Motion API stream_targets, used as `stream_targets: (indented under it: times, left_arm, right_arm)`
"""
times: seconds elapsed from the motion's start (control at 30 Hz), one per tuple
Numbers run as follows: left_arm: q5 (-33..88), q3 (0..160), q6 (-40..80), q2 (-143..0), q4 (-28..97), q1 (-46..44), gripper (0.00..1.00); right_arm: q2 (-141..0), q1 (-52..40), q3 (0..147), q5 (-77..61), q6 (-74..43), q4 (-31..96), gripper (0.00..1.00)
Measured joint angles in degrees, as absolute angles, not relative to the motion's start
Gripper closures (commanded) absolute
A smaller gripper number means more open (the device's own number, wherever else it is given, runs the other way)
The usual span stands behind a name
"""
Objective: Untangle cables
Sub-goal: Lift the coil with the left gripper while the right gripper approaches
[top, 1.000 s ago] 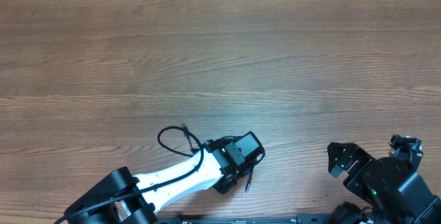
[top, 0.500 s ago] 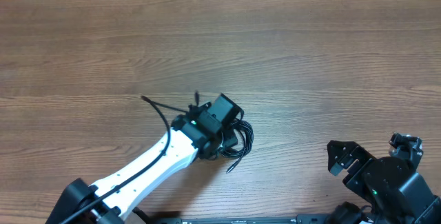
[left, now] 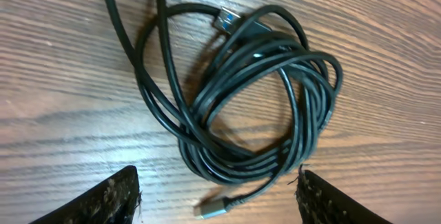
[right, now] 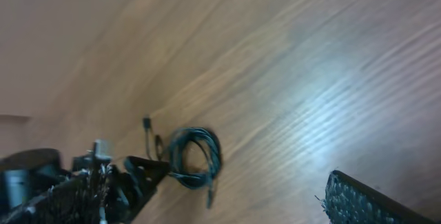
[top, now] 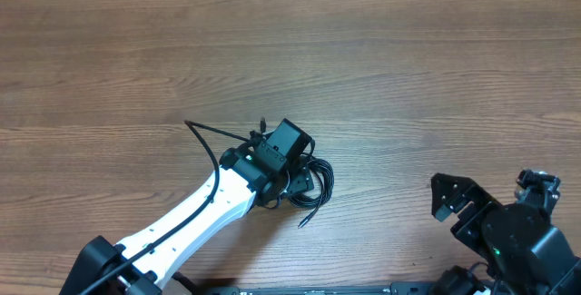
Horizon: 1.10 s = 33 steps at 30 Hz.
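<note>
So the cables (left: 255, 100) are one loose black coil lying flat on the tabletop (top: 408, 77), about midway between the left and right edges and closer to the near edge than the far one. One plug with a silvery tip (left: 215, 206) pokes out of the bottom of the coil in the left wrist view, and another plug (left: 227, 21) sits at the top. One strand (top: 201, 132) trails off toward the left edge.

The left tool (left: 217, 177) hangs right over the coil, released, with its fingers spread to either side and not touching it. A second ago it was clenched and further back toward the near edge, and the coil was there too. The right tool (top: 490, 200) sits by the near right corner, wide open, same as before.
</note>
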<state>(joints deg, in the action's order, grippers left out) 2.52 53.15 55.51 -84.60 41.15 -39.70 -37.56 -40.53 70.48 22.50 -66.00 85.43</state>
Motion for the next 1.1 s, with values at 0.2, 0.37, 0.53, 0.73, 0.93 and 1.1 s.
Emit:
stream_targets:
  times: [0.2,0.37,0.53,0.73,0.93,1.1]
  left_arm:
    - [1.3,53.1,54.9,-89.9,39.7,-39.7,0.31]
    - [0.9,53.1,54.8,-96.1,38.5,-39.7,0.56]
    - [0.1,53.3,54.1,-98.9,35.9,-39.6,0.96]
    - [0.2,53.5,53.5,-98.8,36.9,-38.1,0.96]
    - [-0.3,53.6,51.7,-95.2,43.5,-33.0,0.96]
    - [1.6,53.6,45.9,-84.7,43.6,-30.2,0.96]
  right_arm:
    - [-37.7,-40.5,68.1,22.5,-66.3,81.0,0.0]
    - [-38.6,-40.5,67.8,22.5,-68.2,80.4,0.0]
    - [-40.2,-40.5,67.8,22.5,-68.8,80.3,0.0]
    - [-44.5,-40.5,67.8,22.0,-69.0,80.2,0.0]
    - [-48.2,-40.5,67.8,19.5,-69.0,80.2,0.0]
    - [-49.6,-40.5,67.8,17.3,-69.0,78.7,0.09]
